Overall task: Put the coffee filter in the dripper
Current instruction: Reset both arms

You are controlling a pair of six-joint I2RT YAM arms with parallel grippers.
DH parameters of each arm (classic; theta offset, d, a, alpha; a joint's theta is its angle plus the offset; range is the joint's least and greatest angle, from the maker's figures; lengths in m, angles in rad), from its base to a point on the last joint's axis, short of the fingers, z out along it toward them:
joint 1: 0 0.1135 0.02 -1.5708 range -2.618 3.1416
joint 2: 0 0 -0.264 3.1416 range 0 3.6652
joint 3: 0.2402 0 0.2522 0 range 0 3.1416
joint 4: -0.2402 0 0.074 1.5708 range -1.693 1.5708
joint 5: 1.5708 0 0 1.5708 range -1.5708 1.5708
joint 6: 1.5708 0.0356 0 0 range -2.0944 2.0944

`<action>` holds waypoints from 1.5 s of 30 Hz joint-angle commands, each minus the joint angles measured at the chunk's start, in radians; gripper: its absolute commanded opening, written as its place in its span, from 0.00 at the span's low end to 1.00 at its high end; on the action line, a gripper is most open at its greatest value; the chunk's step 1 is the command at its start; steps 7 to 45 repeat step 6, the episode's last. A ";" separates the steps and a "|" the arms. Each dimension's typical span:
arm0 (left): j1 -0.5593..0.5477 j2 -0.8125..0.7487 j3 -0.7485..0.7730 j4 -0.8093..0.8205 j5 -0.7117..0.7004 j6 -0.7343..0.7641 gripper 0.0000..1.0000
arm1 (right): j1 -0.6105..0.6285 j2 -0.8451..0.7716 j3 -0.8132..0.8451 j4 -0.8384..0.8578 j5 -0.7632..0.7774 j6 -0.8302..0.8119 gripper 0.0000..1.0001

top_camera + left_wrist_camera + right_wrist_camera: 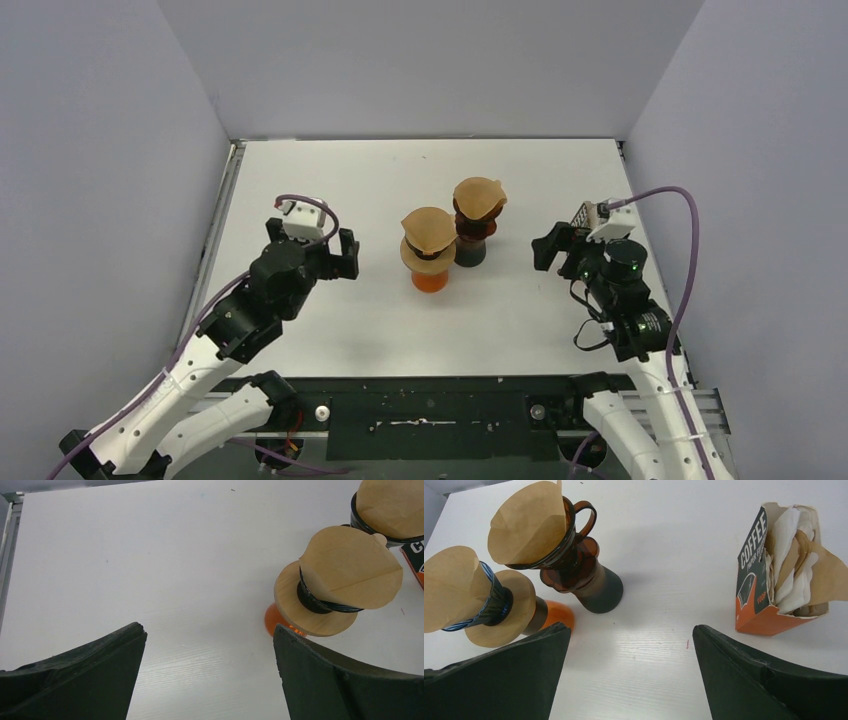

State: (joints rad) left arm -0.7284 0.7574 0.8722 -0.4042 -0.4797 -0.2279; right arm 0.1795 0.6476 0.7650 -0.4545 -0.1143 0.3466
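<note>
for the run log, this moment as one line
left gripper open, empty | right gripper open, empty | orange dripper holds filter | brown dripper holds second filter

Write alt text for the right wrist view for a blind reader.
An amber translucent dripper and a wood-collared orange-based dripper each hold a brown paper filter; an orange cardboard filter box stands right. Black jaws gape empty in front.

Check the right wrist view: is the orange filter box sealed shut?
No, the filter box is torn open at its top, with white and brown paper filters sticking out.
</note>
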 commanded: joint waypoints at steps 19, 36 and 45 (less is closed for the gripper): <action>0.011 -0.081 -0.026 0.076 0.007 0.011 0.97 | 0.006 -0.035 0.032 -0.012 0.083 0.011 1.00; 0.011 -0.081 -0.026 0.076 0.007 0.011 0.97 | 0.006 -0.035 0.032 -0.012 0.083 0.011 1.00; 0.011 -0.081 -0.026 0.076 0.007 0.011 0.97 | 0.006 -0.035 0.032 -0.012 0.083 0.011 1.00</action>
